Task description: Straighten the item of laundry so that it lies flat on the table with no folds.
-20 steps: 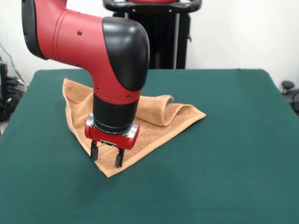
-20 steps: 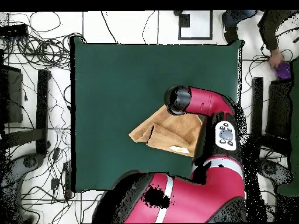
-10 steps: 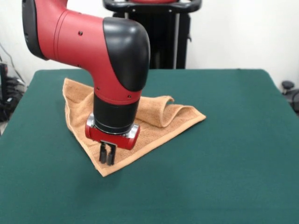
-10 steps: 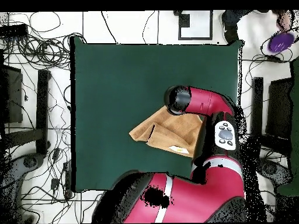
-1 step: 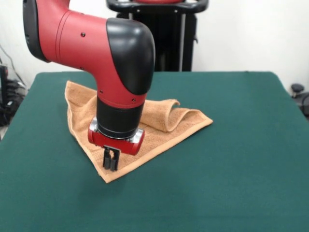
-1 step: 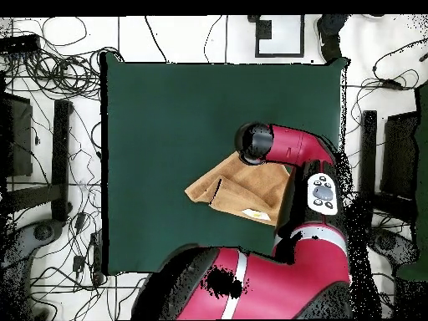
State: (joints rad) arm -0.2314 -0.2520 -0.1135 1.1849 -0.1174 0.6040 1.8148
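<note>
The item of laundry [image 5: 161, 128], an orange-tan towel, lies on the green table [image 5: 231, 159] doubled over into a rough triangle, with a raised fold ridge near its right point. My gripper [image 5: 111, 163] points straight down at the towel's near corner, its fingers shut together on the cloth there. From overhead the towel [image 6: 238, 191] shows beside and partly under the red arm [image 6: 292, 155]. The arm's black wrist hides the gripper in that view. The table [image 6: 167, 117] stretches well past the towel.
A black stand [image 5: 166, 34] rises behind the table's far edge. Cables [image 6: 50, 58] and dark equipment lie on the floor around the table in the overhead view. The arm's bulk covers the table's lower right part there.
The gripper's fingers closed from open to shut on the towel's near corner, which drew in slightly. Arm and towel otherwise hold their places.
</note>
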